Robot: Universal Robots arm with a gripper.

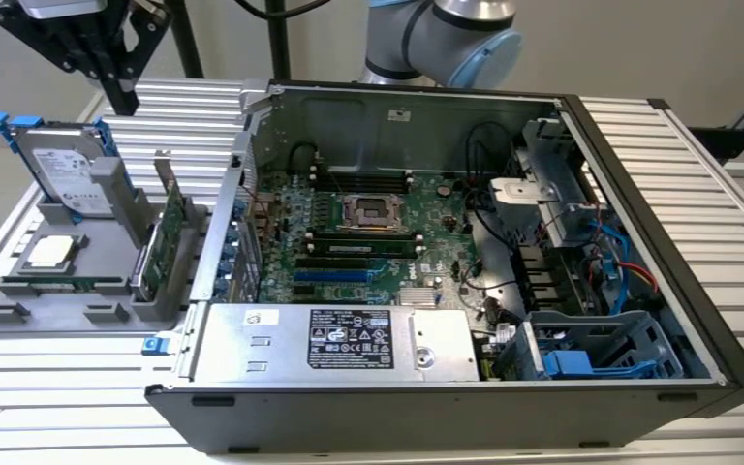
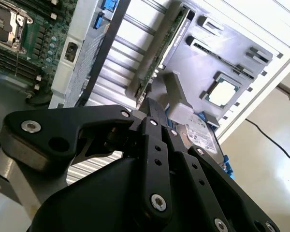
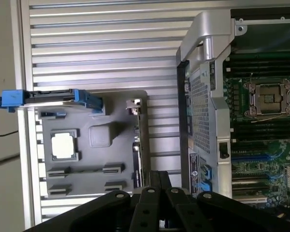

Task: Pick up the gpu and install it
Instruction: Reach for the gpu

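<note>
The gripper [image 1: 124,103] hangs in the air above the holder [image 1: 94,263], high over the end where the hard drive [image 1: 69,170] leans. Its black fingers are clenched tip to tip with nothing between them, which also shows in the second wrist view [image 2: 147,102]. It touches nothing and is well apart from the gpu [image 1: 167,240].

The gpu stands on edge in a slot along the side of the holder that faces the case [image 1: 346,116]. Its silver bracket is at the end nearer the hard drive and rises above the green board. In the first wrist view the gpu [image 3: 137,145] appears edge-on as a thin strip along that same side of the holder [image 3: 92,162]. In the second wrist view it [image 2: 162,53] runs as a narrow green line.

The cpu [image 1: 51,252] lies flat in a square pocket near the middle of the holder, between the hard drive and the holder's low end. The blue-framed hard drive is propped upright and tilted against a gray block.

The holder sits on the ribbed table [image 1: 62,407]. The open case lies just beside the holder, on the exterior view's right of it. Inside the case, the motherboard [image 1: 346,242] faces up, and the slots on its side nearer the holder are unfilled. A silver power supply [image 1: 333,339] runs along the case's near edge.
</note>
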